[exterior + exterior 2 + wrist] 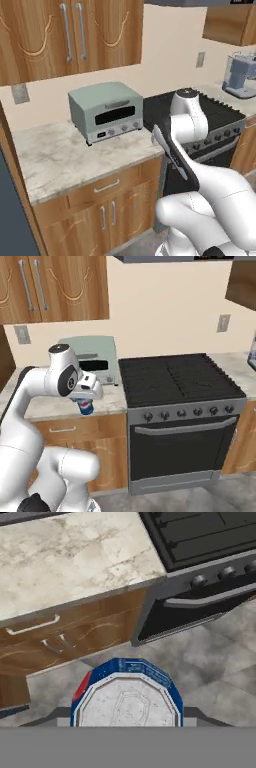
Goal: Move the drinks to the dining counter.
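The blue soda can [126,694] sits between the jaws of the gripper [86,401], which stand partly apart and closed against its sides; the hand view looks straight down on its silver top, with floor tiles and cabinet fronts far below, so the can is carried in the air and not resting on anything; in the right base view the can's lower half, blue with a red and white mark, hangs under the hand in front of the marble worktop [107,398].

That worktop carries a grey-green toaster oven [106,111] against the wall; a black gas stove [177,381] stands just beside it, and a coffee machine [241,75] sits on the far counter past the stove. The dining counter is nowhere among these views, so the carry probably has most of its way still to go.

A can of this kind is light, with thin, smooth metal walls; it would likely dent under a hard squeeze and could slip if held loosely. The grip seems to be taken across the round body near the top, which suits it; held upright and moved without jerks, it should stay put. When it is set down, the flat base wants to meet the counter squarely, since a narrow can tips easily if released at a tilt.
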